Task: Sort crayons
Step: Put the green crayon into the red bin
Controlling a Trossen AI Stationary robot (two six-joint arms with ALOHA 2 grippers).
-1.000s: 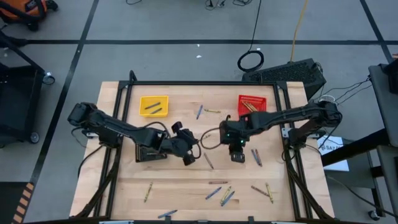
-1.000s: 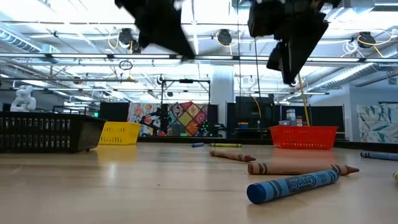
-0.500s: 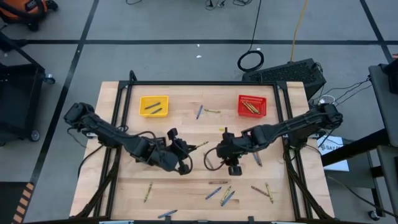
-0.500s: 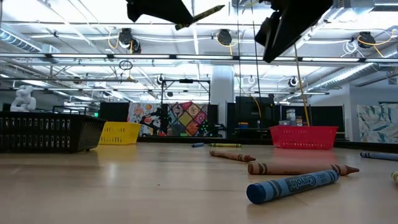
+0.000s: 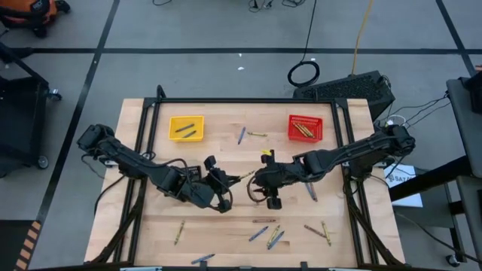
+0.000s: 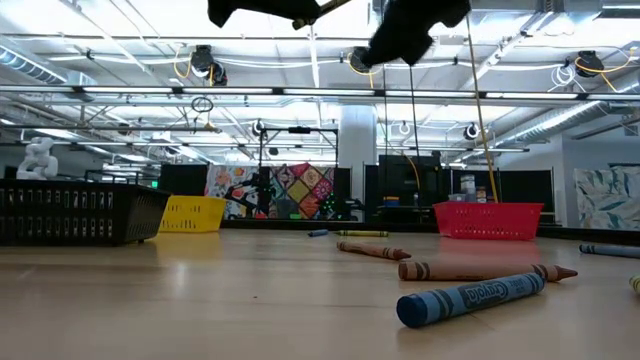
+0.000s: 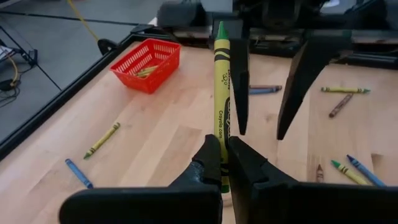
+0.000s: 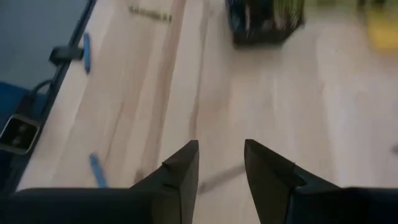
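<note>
Left wrist view shows the left gripper (image 7: 222,163) pinching a yellow-green crayon (image 7: 221,93) near its lower end, the stick pointing straight ahead, its tip right by the spread fingers of the right gripper (image 7: 268,87), whose upper body is cut off by the frame edge. From the high view the two grippers meet over the middle of the table (image 5: 226,226), left gripper (image 5: 226,183) beside right gripper (image 5: 260,181), with the held crayon a thin sliver between them that is hard to make out. The right wrist view confirms that arm's fingers (image 8: 180,171) stand apart with nothing between them, though the picture is blurred and the black basket (image 8: 264,22) beyond is only roughly legible. Loose crayons (image 5: 267,235) lie scattered along the near side of the table, some perhaps overlapping. The red basket (image 5: 305,129) holds several sticks; the yellow basket (image 5: 186,127) holds two darker ones. In the low view a blue crayon (image 6: 470,297) lies nearest.
</note>
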